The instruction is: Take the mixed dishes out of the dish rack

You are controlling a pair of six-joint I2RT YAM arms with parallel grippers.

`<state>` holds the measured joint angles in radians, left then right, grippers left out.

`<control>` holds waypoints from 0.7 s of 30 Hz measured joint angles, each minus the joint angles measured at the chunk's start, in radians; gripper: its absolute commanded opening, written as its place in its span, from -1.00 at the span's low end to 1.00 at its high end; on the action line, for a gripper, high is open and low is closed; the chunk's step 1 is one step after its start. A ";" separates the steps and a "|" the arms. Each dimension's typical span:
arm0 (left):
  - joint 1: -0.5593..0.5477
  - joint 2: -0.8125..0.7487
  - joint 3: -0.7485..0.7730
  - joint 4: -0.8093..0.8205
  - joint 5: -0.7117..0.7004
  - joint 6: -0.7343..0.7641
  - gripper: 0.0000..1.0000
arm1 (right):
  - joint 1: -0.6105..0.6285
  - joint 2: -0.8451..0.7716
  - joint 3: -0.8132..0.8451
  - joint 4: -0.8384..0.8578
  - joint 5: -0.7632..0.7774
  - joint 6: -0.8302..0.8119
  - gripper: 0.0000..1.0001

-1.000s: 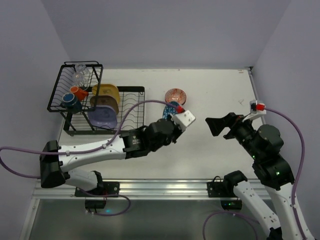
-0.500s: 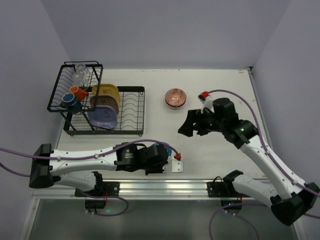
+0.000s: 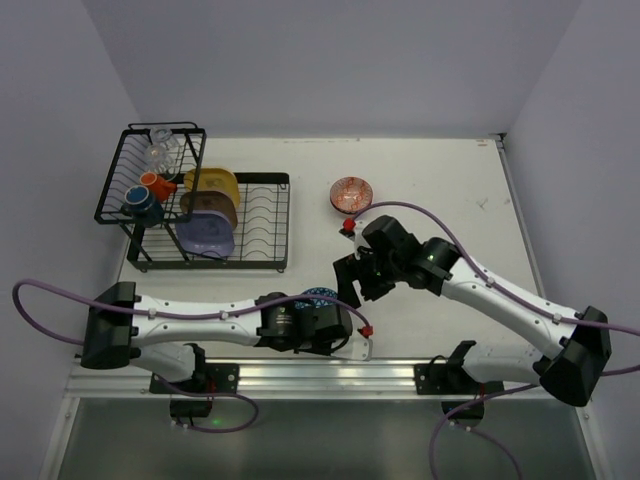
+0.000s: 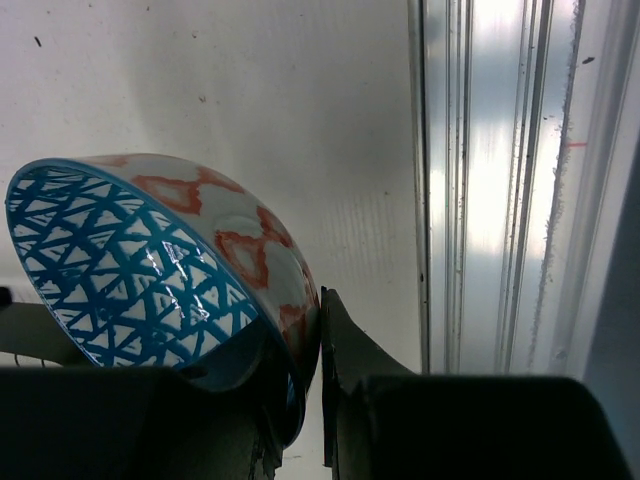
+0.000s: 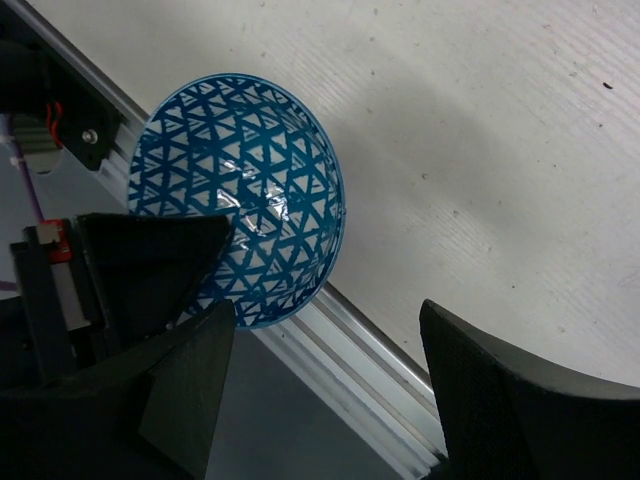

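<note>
The left gripper [image 4: 300,365] pinches the rim of the blue-white lattice bowl [image 4: 130,260], one finger inside and one outside, holding it tilted at the desk's near edge, beside the aluminium rail [image 4: 500,200]. The right gripper [image 5: 328,312] hangs over the same bowl, fingers spread wide and grasping nothing. The black wire dish rack [image 3: 262,215] at the far-left corner holds plates [image 3: 207,235] and mugs [image 3: 157,185]; a reddish bowl [image 3: 351,195] sits toward the far edge

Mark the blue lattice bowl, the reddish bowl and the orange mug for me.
blue lattice bowl [image 5: 245,190]: right wrist view, inner wall.
reddish bowl [image 3: 350,194]: top external view, its centre.
orange mug [image 3: 157,186]: top external view, its body.
</note>
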<state>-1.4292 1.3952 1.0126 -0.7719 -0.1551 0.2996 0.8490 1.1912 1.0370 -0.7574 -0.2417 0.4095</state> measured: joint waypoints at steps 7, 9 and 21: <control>-0.008 -0.003 0.001 0.009 -0.026 0.012 -1.00 | 0.008 0.043 -0.006 0.009 0.024 0.001 0.37; -0.010 -0.010 0.001 0.016 -0.024 0.017 -1.00 | 0.008 0.064 -0.006 0.019 0.023 0.001 0.28; -0.020 -0.035 -0.003 0.082 -0.068 0.036 -0.81 | 0.014 0.164 -0.010 0.104 0.034 0.034 -1.00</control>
<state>-1.4494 1.3605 1.0096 -0.6895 -0.2234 0.3355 0.8627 1.3548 1.0267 -0.6537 -0.2073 0.4438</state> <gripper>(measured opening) 0.176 0.047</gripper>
